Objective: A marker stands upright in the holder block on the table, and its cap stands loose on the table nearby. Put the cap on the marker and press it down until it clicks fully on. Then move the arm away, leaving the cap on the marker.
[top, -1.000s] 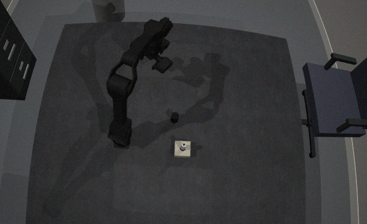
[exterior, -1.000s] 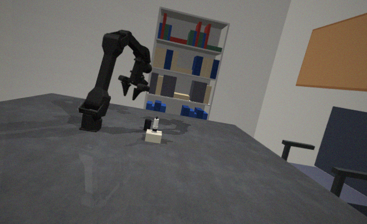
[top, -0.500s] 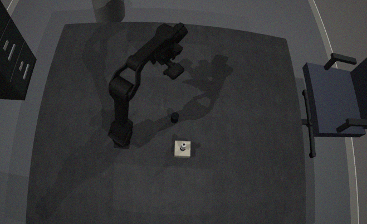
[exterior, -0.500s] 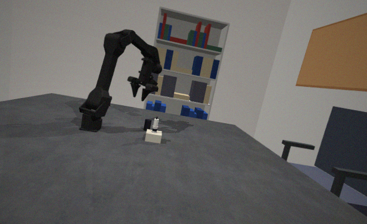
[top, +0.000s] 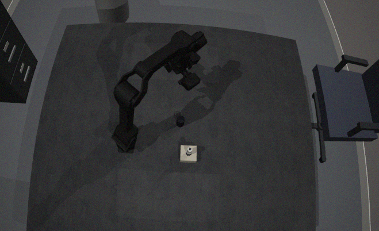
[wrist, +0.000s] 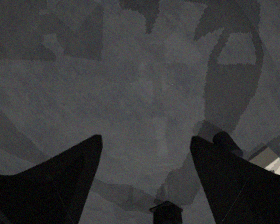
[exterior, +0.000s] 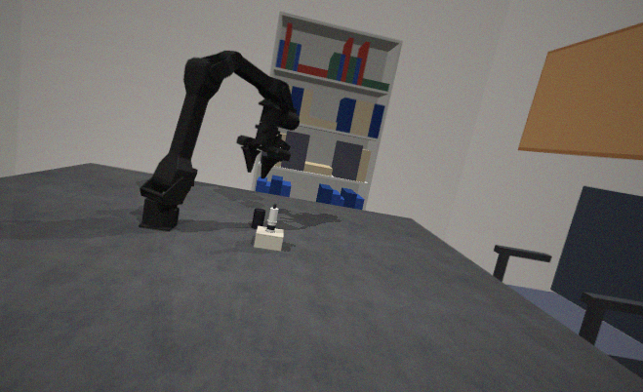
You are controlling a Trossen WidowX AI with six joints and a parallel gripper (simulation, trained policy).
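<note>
Hovering high over tabletop (top: 242,178) (exterior: 217,312) (wrist: 136,90): jaws (top: 185,75) (exterior: 258,175), standing well spread, gripping nothing, touching nothing. Cap (top: 180,121) (exterior: 259,218) (wrist: 227,144), dark, standing loose beside holder block (top: 183,158) (exterior: 268,240) (wrist: 265,156). Marker (top: 189,150) (exterior: 273,216), uncapped, standing upright in block. Reaching cap seemingly being step in hand; centring directly above cap, descending straight, keeping fingers off marker, closing evenly probably serving best.

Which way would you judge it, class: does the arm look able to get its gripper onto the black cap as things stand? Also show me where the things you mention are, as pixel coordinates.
Probably yes: the gripper (top: 185,75) (exterior: 257,175) (wrist: 146,141) is open above the table, and nothing stands over the cap (top: 180,121) (exterior: 259,217) (wrist: 227,143), though the nearby holder block (top: 183,158) (exterior: 268,240) (wrist: 264,156) may crowd it.
</note>
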